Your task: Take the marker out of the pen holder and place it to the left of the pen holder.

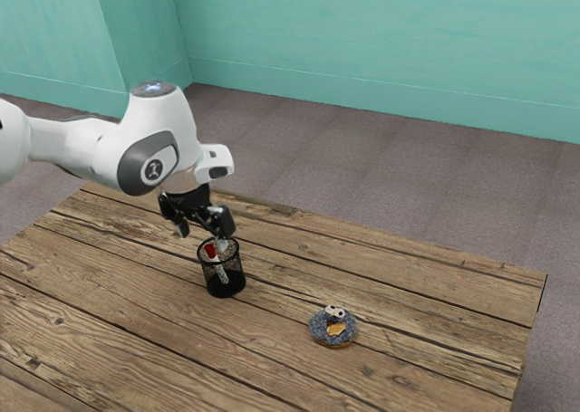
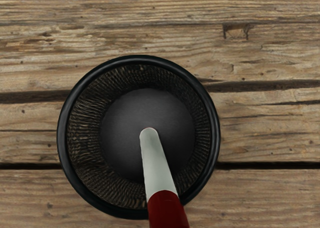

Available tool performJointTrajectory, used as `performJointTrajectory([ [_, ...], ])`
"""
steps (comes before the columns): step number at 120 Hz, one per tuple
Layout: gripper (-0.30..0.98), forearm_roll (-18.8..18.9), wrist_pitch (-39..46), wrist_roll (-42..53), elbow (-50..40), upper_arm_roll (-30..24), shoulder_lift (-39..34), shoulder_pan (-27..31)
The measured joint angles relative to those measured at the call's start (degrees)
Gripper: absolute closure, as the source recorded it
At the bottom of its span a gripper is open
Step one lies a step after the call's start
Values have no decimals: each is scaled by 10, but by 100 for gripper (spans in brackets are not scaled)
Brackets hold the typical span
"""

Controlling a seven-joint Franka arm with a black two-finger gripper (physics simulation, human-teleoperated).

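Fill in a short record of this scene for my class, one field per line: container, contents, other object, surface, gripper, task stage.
container: black mesh pen holder, upright
contents: white-and-red marker, tilted, red end up
other object: round blue thing with eyes, apart from the pen holder, toward the exterior view's right
surface: wooden table
gripper: the gripper is open, just above the pen holder
task stage: marker not yet taken out
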Motion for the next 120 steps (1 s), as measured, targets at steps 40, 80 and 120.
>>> performJointTrajectory([
  [40,3,-9,80,0,-36,-2,7,1],
  [80,45,-17,96,10,-46,-2,7,2],
  [120,74,-11,72,11,-25,6,-16,-3],
])
